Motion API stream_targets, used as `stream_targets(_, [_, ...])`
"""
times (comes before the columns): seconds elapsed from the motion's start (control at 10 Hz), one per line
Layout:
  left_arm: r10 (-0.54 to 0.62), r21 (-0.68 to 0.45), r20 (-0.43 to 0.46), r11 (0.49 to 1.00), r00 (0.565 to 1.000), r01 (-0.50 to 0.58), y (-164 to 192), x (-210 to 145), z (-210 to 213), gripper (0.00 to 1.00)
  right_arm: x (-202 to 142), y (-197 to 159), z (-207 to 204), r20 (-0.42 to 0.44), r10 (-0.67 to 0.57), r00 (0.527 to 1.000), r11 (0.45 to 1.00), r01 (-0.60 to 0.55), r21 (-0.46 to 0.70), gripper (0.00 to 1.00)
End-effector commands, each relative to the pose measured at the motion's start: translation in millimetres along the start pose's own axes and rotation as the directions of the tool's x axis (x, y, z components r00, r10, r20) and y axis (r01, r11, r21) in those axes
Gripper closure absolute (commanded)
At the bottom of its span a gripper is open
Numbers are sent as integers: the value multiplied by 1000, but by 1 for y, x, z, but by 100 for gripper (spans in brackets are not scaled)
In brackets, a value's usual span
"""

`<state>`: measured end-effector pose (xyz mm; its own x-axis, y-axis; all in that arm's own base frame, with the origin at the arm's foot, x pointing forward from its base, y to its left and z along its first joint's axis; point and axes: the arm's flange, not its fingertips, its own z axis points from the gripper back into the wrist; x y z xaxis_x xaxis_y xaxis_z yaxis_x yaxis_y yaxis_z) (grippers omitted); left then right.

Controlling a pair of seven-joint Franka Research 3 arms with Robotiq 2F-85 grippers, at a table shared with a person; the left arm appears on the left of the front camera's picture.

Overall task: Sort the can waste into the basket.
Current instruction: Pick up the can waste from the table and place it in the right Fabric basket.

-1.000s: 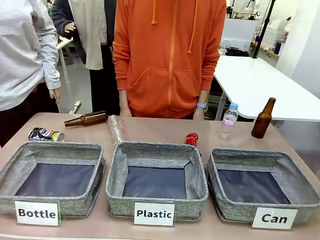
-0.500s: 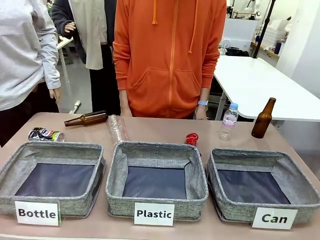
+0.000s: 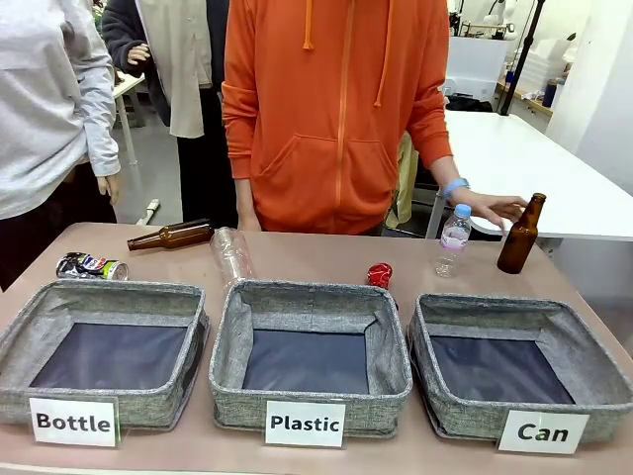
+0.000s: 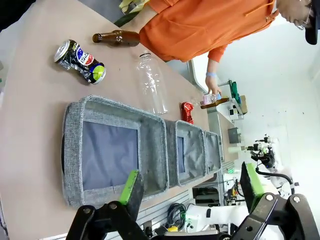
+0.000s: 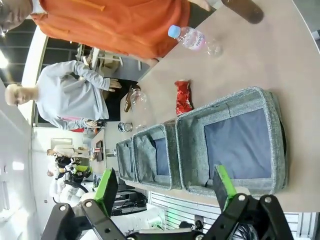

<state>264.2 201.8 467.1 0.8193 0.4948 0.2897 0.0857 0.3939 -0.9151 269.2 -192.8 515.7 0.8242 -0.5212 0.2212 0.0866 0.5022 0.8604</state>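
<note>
A crushed red can (image 3: 380, 274) lies on the table just behind the middle basket, also seen as the red can (image 5: 183, 97) and the red can (image 4: 187, 112). A dark printed can (image 3: 91, 266) lies at the far left; the left wrist view shows this can (image 4: 80, 61) beyond the first basket. The grey "Can" basket (image 3: 435, 336) stands at the right and holds nothing; the right wrist view looks down on this basket (image 5: 272, 107). My left gripper (image 4: 189, 189) is open, high above the table. My right gripper (image 5: 165, 189) is open too, held back on the near side of the "Can" basket.
Grey baskets labelled "Bottle" (image 3: 25, 327) and "Plastic" (image 3: 229, 341) stand left and middle. A brown bottle (image 3: 171, 236) and a clear bottle (image 3: 232, 255) lie behind them. A small water bottle (image 3: 453, 240) stands at the right. The person's hand (image 3: 495, 208) touches an upright brown bottle (image 3: 520, 236).
The person in orange has swung one arm out to the right, and the hand now reaches the neck of the upright brown bottle. Neither can has moved.
</note>
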Motion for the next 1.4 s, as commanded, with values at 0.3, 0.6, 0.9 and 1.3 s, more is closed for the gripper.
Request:
stream_targets(0.3, [-25, -12, -3, 1000, 1000, 25, 1, 2, -1, 0, 3, -2, 0, 6, 25, 1000, 999, -25, 23, 0])
stream_targets(0.6, [-104, 36, -61, 994, 993, 106, -14, 20, -15, 0, 3, -2, 0, 6, 25, 1000, 999, -25, 23, 0])
stream_targets(0.9, [-333, 176, -329, 898, 884, 404, -56, 102, -101, 0, 3, -2, 0, 6, 25, 1000, 999, -25, 23, 0])
stream_targets(1.3, [-511, 125, -643, 665, 570, 737, -46, 166, -182, 0, 3, -2, 0, 6, 25, 1000, 999, -25, 23, 0])
